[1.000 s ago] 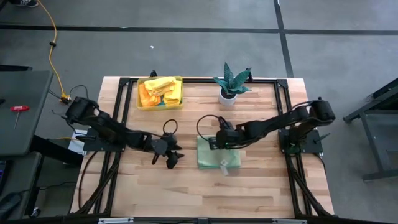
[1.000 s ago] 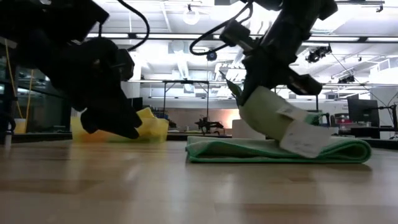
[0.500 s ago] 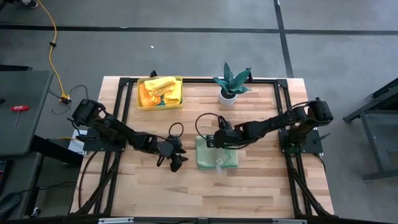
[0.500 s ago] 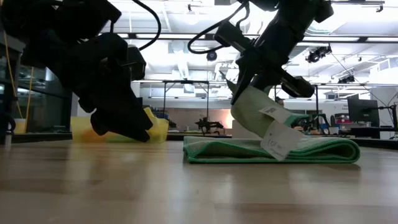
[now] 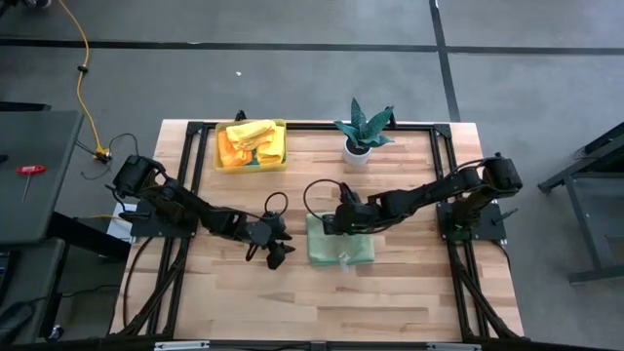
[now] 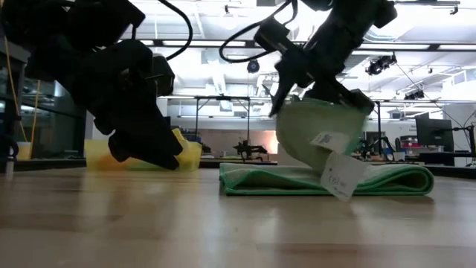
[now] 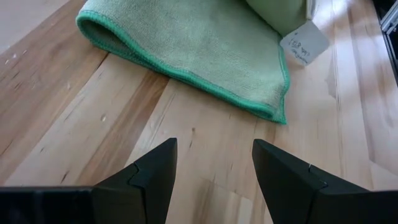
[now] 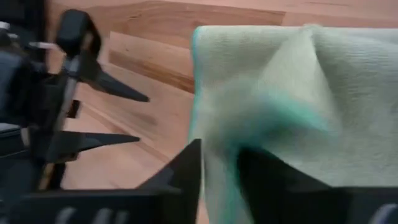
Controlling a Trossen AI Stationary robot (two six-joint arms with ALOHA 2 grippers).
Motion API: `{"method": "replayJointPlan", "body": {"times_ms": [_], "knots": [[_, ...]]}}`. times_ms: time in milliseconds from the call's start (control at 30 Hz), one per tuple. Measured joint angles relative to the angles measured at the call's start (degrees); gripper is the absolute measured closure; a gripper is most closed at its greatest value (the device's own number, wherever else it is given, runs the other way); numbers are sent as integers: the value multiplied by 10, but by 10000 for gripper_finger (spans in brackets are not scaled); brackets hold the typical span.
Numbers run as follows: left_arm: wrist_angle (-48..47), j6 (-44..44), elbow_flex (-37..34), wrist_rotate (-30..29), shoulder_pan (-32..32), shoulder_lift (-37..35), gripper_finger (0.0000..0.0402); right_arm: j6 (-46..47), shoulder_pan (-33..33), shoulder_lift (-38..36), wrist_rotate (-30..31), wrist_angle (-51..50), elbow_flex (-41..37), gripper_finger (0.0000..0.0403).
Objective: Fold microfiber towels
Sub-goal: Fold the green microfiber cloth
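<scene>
High view first: the butcher-block table carries a light green towel near its middle, lying in a folded rectangle, and a yellow bin at the far edge with orange and yellow towels heaped in it, unfolded as far as I can judge. So one cloth is well into its fold and the pile waits; most of the job looks ahead.

Over the green towel, the right gripper has a flap of it lifted, the white tag dangling below. In the right wrist view the cloth bunches between the dark fingers, yet I cannot tell if they pinch it or are letting go.

Just beside the towel's edge, the left gripper hovers over bare wood, jaws apart, holding nothing.
</scene>
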Motion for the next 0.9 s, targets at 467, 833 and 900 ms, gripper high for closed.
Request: {"method": "replayJointPlan", "body": {"times_ms": [467,833,900], "knots": [[0,0,0,12,0,0,204,-71,-23,-55,40,81,0,191],[-3,10,0,116,36,-40,204,-137,-14,-153,-9,-217,-20,192],[-2,11,0,126,43,-56,204,-121,-2,-153,-18,-220,-46,192]]}}
